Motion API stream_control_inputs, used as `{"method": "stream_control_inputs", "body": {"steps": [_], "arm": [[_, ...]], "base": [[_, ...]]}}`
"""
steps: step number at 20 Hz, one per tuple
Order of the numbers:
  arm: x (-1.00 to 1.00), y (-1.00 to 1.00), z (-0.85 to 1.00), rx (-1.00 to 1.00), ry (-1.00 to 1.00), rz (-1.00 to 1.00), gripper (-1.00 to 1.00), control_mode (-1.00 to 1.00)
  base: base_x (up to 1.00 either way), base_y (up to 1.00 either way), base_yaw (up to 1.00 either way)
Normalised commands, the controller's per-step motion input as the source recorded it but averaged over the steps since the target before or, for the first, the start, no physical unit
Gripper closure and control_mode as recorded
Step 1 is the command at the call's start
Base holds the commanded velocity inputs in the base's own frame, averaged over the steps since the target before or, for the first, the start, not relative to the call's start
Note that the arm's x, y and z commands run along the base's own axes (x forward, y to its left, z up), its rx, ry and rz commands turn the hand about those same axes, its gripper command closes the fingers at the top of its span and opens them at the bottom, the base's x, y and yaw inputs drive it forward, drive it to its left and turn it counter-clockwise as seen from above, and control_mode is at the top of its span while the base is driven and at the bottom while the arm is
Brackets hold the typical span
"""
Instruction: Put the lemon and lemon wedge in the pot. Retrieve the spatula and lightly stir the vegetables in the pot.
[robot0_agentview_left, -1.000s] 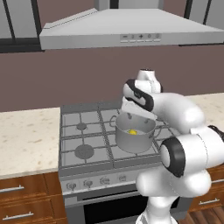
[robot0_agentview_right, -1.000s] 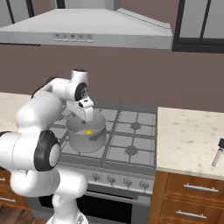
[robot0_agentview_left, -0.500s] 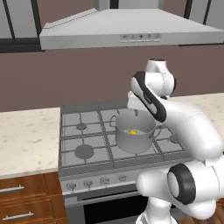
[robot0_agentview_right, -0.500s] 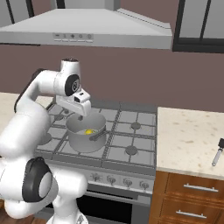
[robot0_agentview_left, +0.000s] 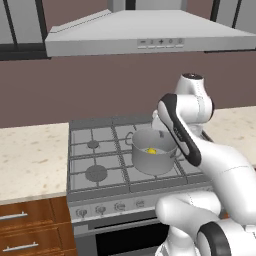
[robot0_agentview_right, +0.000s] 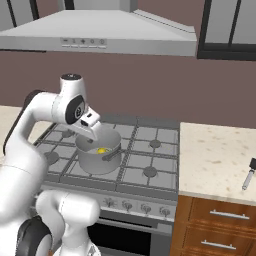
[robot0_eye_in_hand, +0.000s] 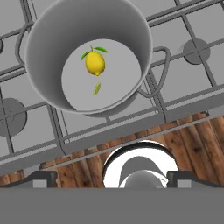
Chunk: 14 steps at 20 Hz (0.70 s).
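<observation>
Lemon (robot0_eye_in_hand: 95, 63): one, yellow with green leaves, lying on the pale floor of the pot (robot0_eye_in_hand: 52, 33). Pot: grey, two loop handles, on the stove (robot0_agentview_left: 95, 150) near its middle. Pincer (robot0_agentview_right: 93, 131): above the pot, jaws spread wide, holding nothing. Dark utensil (robot0_agentview_right: 248, 174): on the table at the right edge.

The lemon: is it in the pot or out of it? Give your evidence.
In. The lemon lies on the pale floor of the pot, ringed by its wall; both base views show yellow inside the rim.
</observation>
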Motion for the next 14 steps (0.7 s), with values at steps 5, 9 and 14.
{"method": "stream_control_inputs", "body": {"steps": [5, 9, 14], "arm": [[0.0, 0.0, 0.0, 0.0, 0.0, 0.0, -1.0, -1.0], [0.0, -0.15, 0.0, 0.05, 0.0, 0.0, -1.0, 1.0], [0.0, 0.0, 0.0, 0.0, 0.0, 0.0, -1.0, 1.0]], "base": [[0.0, 0.0, 0.0], [0.0, -0.14, 0.0], [0.0, -0.69, 0.0]]}}
